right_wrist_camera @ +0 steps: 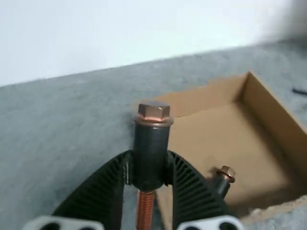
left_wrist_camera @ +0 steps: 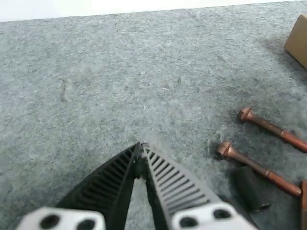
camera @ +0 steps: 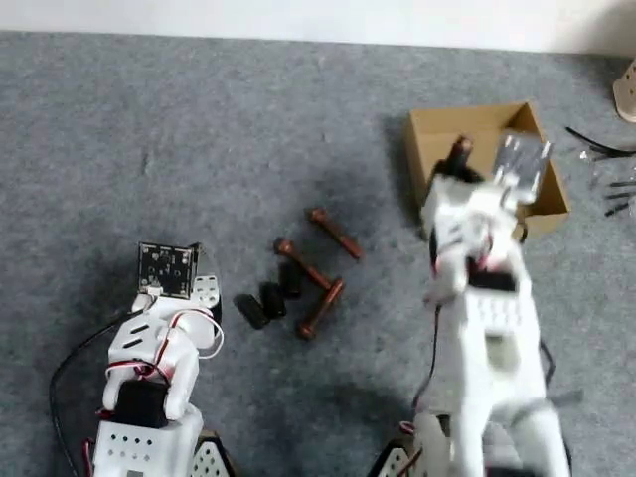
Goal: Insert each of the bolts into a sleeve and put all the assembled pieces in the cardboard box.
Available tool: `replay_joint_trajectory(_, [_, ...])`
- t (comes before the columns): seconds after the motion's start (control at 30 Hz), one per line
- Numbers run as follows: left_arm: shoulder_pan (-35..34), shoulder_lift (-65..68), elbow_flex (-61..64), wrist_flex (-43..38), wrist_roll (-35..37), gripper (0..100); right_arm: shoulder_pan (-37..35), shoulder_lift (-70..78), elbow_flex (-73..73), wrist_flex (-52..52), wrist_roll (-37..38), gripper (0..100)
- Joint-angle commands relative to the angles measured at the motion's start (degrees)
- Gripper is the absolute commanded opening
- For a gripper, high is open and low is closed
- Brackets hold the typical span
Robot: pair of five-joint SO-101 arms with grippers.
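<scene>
1. Copper-and-black assembled piece [right_wrist_camera: 149, 143], hexagonal head jutting past the fingertips, sits clamped in the right gripper [right_wrist_camera: 148, 175] above the 9 o'clock side of the cardboard box [right_wrist_camera: 261, 103].
2. A second assembled piece [right_wrist_camera: 221, 178] lies inside the box, which stands at 2 o'clock on the grey carpeted table [camera: 149, 119].
3. Three loose bolts [camera: 303, 263] lie near the table's centre, with three black sleeves [camera: 271, 298] bunched just beside them at their 8 o'clock.
4. The left gripper [left_wrist_camera: 142, 148] sits at 8 o'clock on the table, its fingers pressed together on nothing, pointing toward 12 o'clock over bare carpet.
</scene>
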State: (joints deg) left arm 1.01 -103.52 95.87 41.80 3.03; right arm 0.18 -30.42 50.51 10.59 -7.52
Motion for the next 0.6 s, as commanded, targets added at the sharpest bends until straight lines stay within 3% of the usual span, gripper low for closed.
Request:
replay_joint_trajectory(0.0, [-0.7, -0.7, 0.7, -2.0, -0.5, 2, 3.8, 16.5, -13.1, -2.1, -4.4, 0.5])
replay_joint_trajectory(0.17, [-0.7, -0.7, 0.8, -2.5, -0.5, 2, 6.8, 29.9, -18.9, -2.1, -8.4, 0.5])
replay_joint_trajectory(0.4, [-0.7, -0.7, 0.7, -2.5, -0.5, 2, 6.8, 34.5, -19.5, -2.1, -8.4, 1.2])
replay_joint_trajectory(0.57, [-0.7, -0.7, 0.7, -2.5, -0.5, 2, 6.5, 34.5, -19.3, -2.1, -8.3, 15.2])
